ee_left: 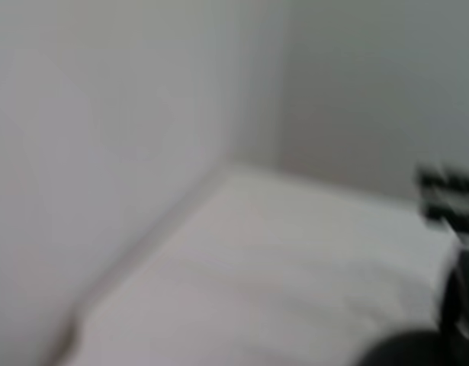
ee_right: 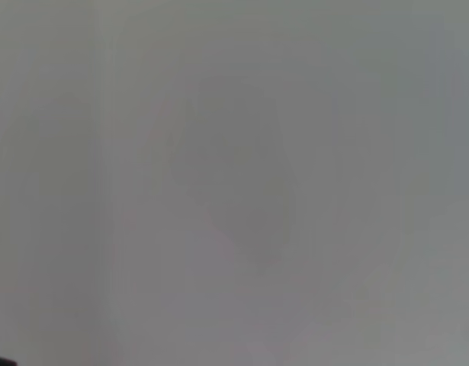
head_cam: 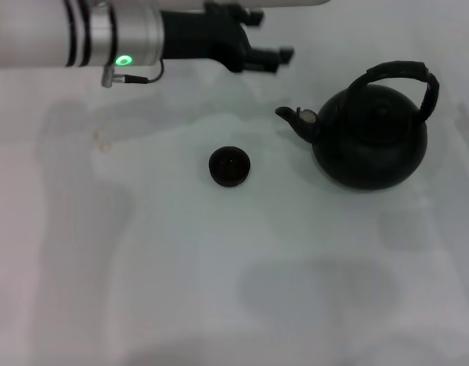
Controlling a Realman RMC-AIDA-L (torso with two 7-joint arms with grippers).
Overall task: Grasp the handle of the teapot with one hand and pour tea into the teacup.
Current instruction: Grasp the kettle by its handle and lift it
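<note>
The matte-black teapot (head_cam: 371,141) stands upright at the right of the white table, its spout (head_cam: 293,117) pointing left. Its thick arched handle (head_cam: 400,72) rises over the top, and nothing touches it. The small black teacup (head_cam: 229,166) sits left of the spout, a short gap away. Whether it holds tea cannot be made out. My left gripper (head_cam: 268,35) reaches in from the upper left, above and behind the cup and left of the teapot, open and empty. In the left wrist view, a dark blurred shape (ee_left: 455,229) lies at the edge. My right gripper is out of view.
The white tabletop (head_cam: 142,252) spreads wide in front of the cup and teapot. A faint small mark (head_cam: 103,139) lies at the left. The left wrist view takes in a pale wall (ee_left: 104,114) meeting the table.
</note>
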